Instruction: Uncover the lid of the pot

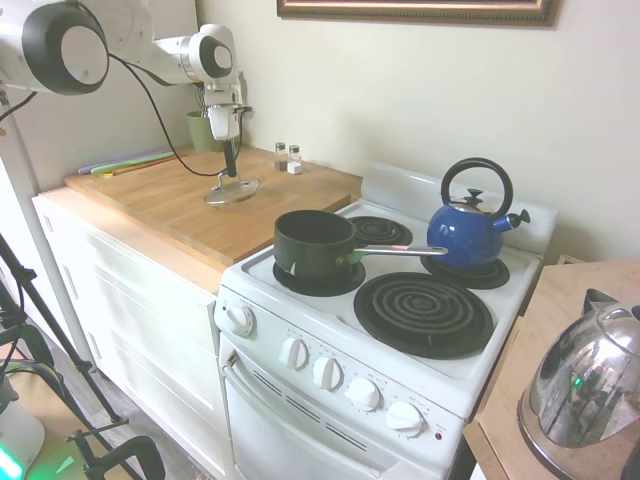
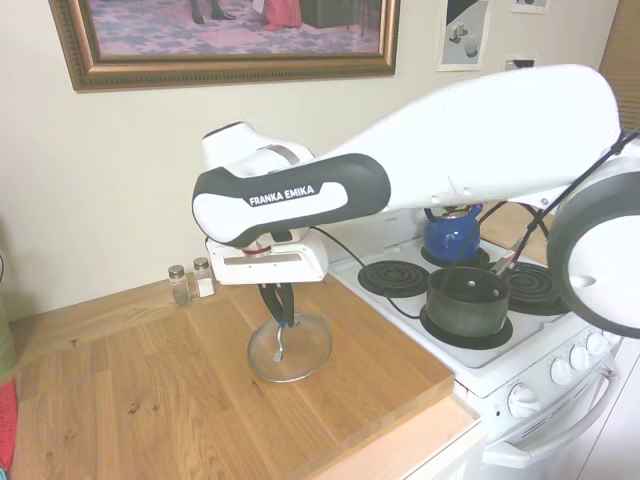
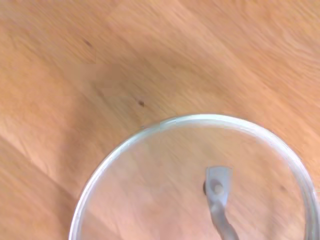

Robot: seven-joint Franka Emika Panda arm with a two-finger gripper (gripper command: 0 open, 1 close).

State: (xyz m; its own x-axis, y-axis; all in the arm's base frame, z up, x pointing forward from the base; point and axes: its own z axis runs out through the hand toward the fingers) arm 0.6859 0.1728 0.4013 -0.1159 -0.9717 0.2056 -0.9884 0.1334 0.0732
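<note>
The lid (image 2: 290, 350) hangs tilted just above the wooden bench (image 2: 150, 400), near the edge that meets the stove (image 1: 400, 340). The gripper (image 2: 281, 322) stands directly over it, its claw pinching the lid's loop handle. The pot (image 1: 313, 244) sits uncovered on the stove's front burner, beside the blue kettle (image 1: 468, 230)

Lid (image 1: 232, 190) held tilted just above wooden worktop (image 1: 170, 205), left of stove (image 1: 380, 340). Claw (image 1: 230, 170) directly above lid handle, closed on it. Pot (image 1: 313, 243) uncovered on near-left burner, handle pointing right. Blue kettle (image 1: 470, 225) on far-right burner. Steel kettle (image 1: 590, 385) at right edge.
</note>
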